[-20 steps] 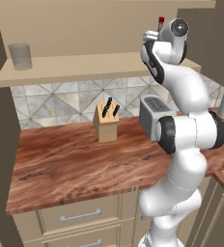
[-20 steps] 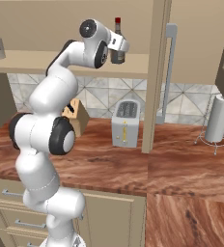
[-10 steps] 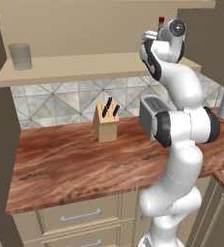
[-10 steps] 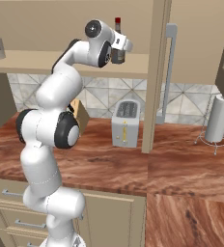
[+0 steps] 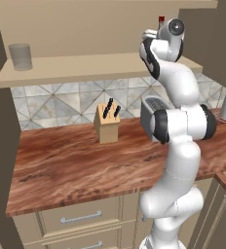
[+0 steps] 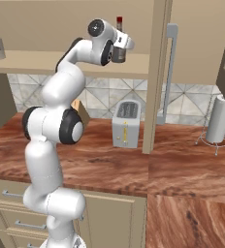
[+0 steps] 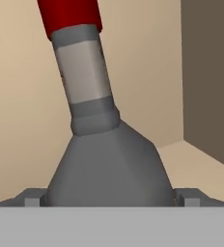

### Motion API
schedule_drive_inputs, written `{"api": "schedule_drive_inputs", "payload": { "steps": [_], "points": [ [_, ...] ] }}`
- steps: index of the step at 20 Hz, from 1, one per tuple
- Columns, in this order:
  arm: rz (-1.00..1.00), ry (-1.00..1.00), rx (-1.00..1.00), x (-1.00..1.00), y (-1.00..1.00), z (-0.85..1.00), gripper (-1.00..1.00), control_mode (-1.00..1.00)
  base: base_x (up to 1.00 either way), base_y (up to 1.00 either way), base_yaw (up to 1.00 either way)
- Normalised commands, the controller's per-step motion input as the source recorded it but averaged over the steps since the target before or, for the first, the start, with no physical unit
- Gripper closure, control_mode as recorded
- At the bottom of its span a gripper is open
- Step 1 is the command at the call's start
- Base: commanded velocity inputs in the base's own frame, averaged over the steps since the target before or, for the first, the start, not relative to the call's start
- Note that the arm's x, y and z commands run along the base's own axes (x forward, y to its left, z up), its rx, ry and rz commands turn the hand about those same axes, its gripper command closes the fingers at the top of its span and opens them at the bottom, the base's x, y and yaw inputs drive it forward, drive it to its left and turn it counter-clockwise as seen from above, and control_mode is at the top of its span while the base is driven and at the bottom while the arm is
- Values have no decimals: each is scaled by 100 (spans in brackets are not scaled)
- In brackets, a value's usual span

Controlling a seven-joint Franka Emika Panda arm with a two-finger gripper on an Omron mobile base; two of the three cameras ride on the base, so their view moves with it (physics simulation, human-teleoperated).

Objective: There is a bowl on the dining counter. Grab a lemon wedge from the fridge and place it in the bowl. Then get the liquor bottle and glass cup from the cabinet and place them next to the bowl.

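While the gripper (image 7: 109, 200) stands spread wide around the liquor bottle (image 7: 102, 144) (on the cabinet (image 5: 100, 34) shelf), closing on it comes next.

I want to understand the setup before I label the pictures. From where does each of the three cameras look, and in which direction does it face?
Left base view: behind the arm, to its left, facing the cabinet shelf with the glass cup; the arm rises at lower right.
Right base view: behind, to its right, facing the toaster; the arm rises at lower left.
Hand view: on the hand, close before the liquor bottle; finger tips show.
Both base views share the bottle's red cap and the knife block.
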Motion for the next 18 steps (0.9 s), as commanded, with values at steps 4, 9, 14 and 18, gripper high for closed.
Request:
{"api": "schedule_drive_inputs", "payload": {
  "steps": [4, 9, 14, 18],
  "points": [
    [0, 0, 0, 24, 0, -3, -100, -100, 0, 0, 0],
    [0, 0, 0, 0, -7, -1, 100, -100, 0, 0, 0],
    [0, 1, 0, 0, -1, -1, 100, -100, 0, 0, 0],
    [0, -5, 0, -48, -15, -1, 100, -100, 0, 0, 0]
  ]
}}
